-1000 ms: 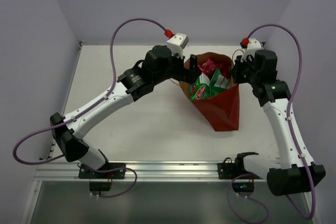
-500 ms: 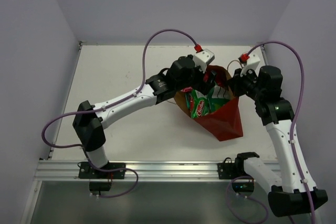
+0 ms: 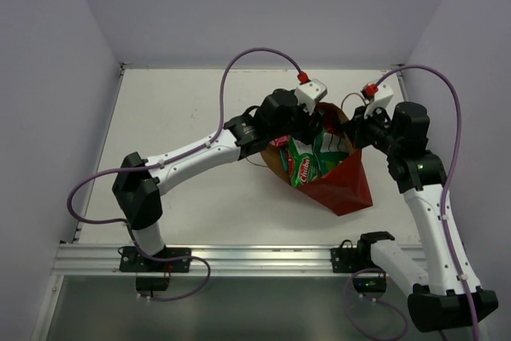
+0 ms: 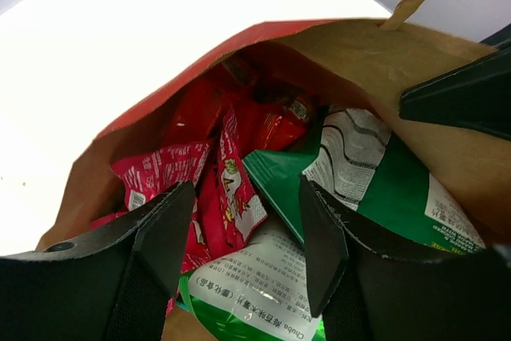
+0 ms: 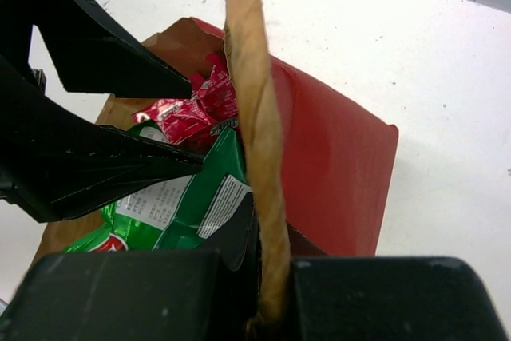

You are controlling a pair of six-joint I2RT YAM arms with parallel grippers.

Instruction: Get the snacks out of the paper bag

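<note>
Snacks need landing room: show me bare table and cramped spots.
Bare table: far-left, between wall and left arm; also near, between that arm, the paper bag and the front rail. Crowded: the bag's mouth, left claw among packets, right claw pinching the handle.

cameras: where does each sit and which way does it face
Top external: above, behind, looks down at the table; left arm and right arm show.
Left wrist: on left arm, looks into the bag; left end effector shows.
Right wrist: on right arm, looks along the handle; right end effector grips it.
All share the bag.
</note>
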